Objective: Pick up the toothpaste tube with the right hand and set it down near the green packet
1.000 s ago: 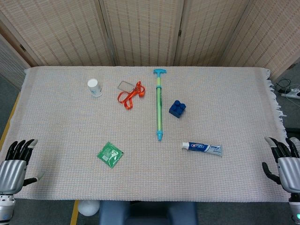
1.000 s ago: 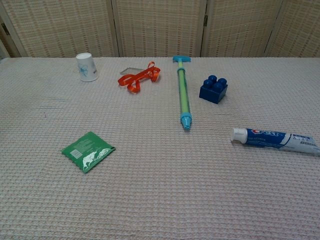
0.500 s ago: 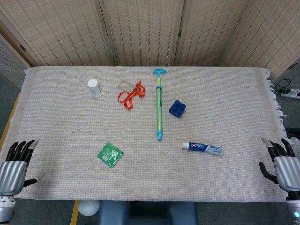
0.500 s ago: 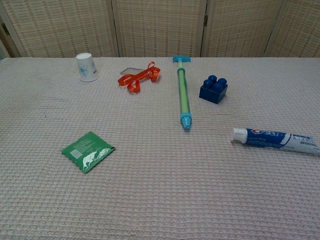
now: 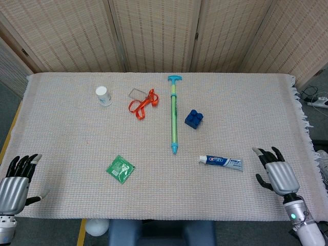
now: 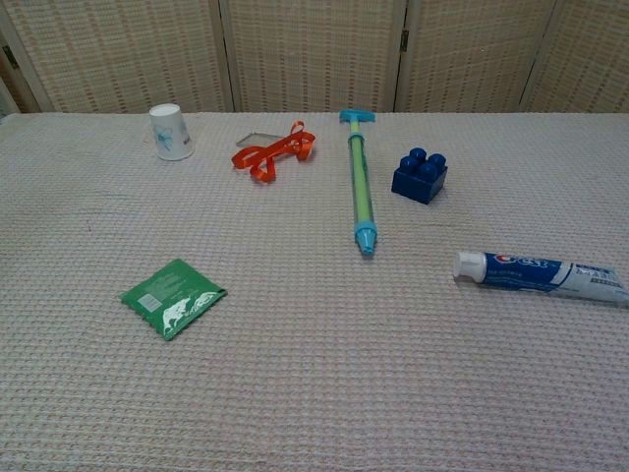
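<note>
The white and blue toothpaste tube (image 5: 221,161) (image 6: 539,272) lies flat on the cloth at the front right, cap pointing left. The green packet (image 5: 120,168) (image 6: 172,296) lies flat at the front left. My right hand (image 5: 278,174) hovers over the cloth just right of the tube's flat end, fingers spread, holding nothing and apart from the tube. My left hand (image 5: 15,180) stays at the front left table edge, fingers apart and empty. Neither hand shows in the chest view.
A blue-green pump toy (image 5: 174,114) lies lengthwise mid-table, with a blue block (image 5: 193,119) to its right. An orange ribbon with a clear tag (image 5: 142,102) and a small white cup (image 5: 103,96) sit at the back left. Folding screens stand behind the table.
My right hand has moved left from the table's right edge onto the cloth, closing in on the tube's flat end. Nothing else has moved.
</note>
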You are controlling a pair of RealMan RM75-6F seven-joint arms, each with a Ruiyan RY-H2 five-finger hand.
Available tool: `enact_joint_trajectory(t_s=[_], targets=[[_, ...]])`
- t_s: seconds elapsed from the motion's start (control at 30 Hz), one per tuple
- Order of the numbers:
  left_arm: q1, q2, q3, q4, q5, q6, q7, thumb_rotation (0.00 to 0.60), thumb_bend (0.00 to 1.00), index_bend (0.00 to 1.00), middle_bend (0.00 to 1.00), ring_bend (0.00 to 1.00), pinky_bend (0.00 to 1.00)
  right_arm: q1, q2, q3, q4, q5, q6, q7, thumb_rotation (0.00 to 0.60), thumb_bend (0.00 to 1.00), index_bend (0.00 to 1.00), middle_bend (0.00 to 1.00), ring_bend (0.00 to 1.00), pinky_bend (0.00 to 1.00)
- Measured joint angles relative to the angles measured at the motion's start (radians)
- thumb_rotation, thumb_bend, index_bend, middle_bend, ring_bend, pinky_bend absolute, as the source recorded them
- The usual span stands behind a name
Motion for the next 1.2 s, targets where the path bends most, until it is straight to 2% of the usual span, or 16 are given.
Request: enact_joint_trajectory(t_s=[0.33, 0.73, 1.03, 1.2], targets=[[0.001, 0.007, 0.002, -0.005, -0.005, -0.007, -0.006, 0.600, 0.19, 0.04, 0.13, 0.13, 0.00, 0.113, -0.142, 0.033, 0.101, 0.088, -0.141, -0.059, 0.600, 0.36, 0.00, 0.15, 0.16, 0.06], [-0.003, 0.008, 0.000, -0.008, -0.008, -0.016, -0.013, 0.600, 0.19, 0.04, 0.13, 0.13, 0.00, 0.185, -0.247, 0.045, 0.235, 0.149, -0.234, -0.057, 0.600, 0.36, 0.00, 0.15, 0.16, 0.06], [-0.002, 0.007, 0.000, -0.010, -0.014, -0.019, -0.006, 0.600, 0.19, 0.03, 0.13, 0.13, 0.00, 0.243, -0.302, 0.071, 0.340, 0.199, -0.291, -0.048, 0.600, 0.36, 0.00, 0.15, 0.16, 0.06], [0.000, 0.009, 0.000, -0.012, -0.019, -0.020, -0.003, 0.600, 0.19, 0.03, 0.13, 0.13, 0.00, 0.264, -0.294, 0.075, 0.342, 0.204, -0.311, -0.045, 0.600, 0.36, 0.01, 0.17, 0.17, 0.06]])
